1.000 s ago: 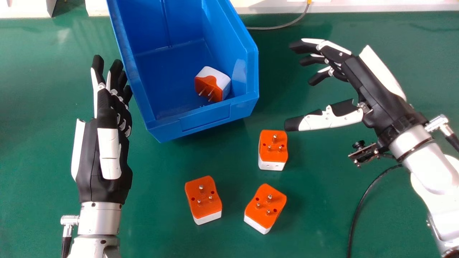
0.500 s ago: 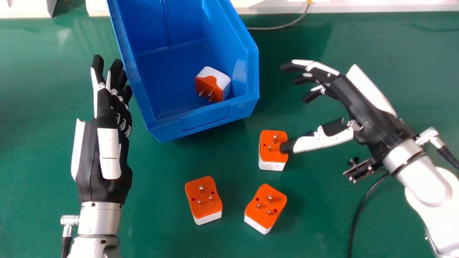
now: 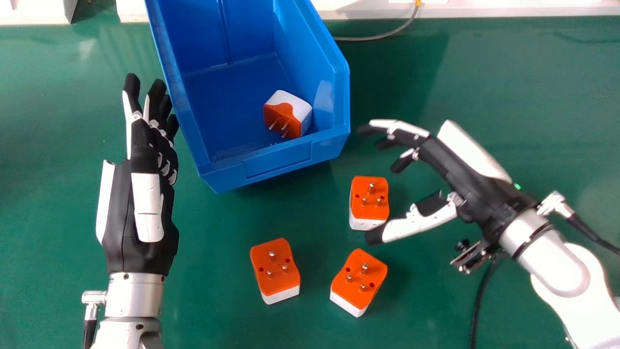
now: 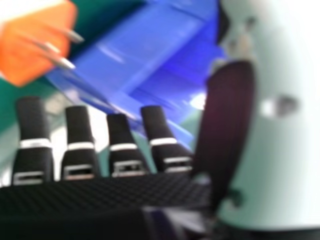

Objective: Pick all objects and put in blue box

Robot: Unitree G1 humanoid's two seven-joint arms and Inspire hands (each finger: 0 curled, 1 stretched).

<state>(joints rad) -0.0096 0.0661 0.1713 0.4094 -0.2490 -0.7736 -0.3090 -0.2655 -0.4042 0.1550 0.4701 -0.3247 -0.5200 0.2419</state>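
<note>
1. While the right plug (image 3: pixel 358 278) and the left plug (image 3: pixel 275 269) sit apart at the bottom centre of the frame, neither seems the next pick.

2. Right of centre, the top plug (image 3: pixel 369 198) stands on the table (image 3: pixel 208 310), pins up, its long axis running nearly up and down the frame. It lies to the left of the right hand's (image 3: pixel 467 177) palm, nearer the thumb tip than the fingertips. The thumb tip is just beside its lower right corner; whether they touch, I cannot tell.

3. That hand is open and holds nothing, its mouth facing left. Being much the closer one, it looks right for this pick; I judge the palm must go left with thumb and fingers astride the plug, or the thumb could knock it askew.

4. At the left of the frame, the left hand (image 3: pixel 140 203) is idle, fingers straight.

5. Up and left of the top plug is the box (image 3: pixel 276 160), with one boxed plug (image 3: pixel 293 109) inside.
</note>
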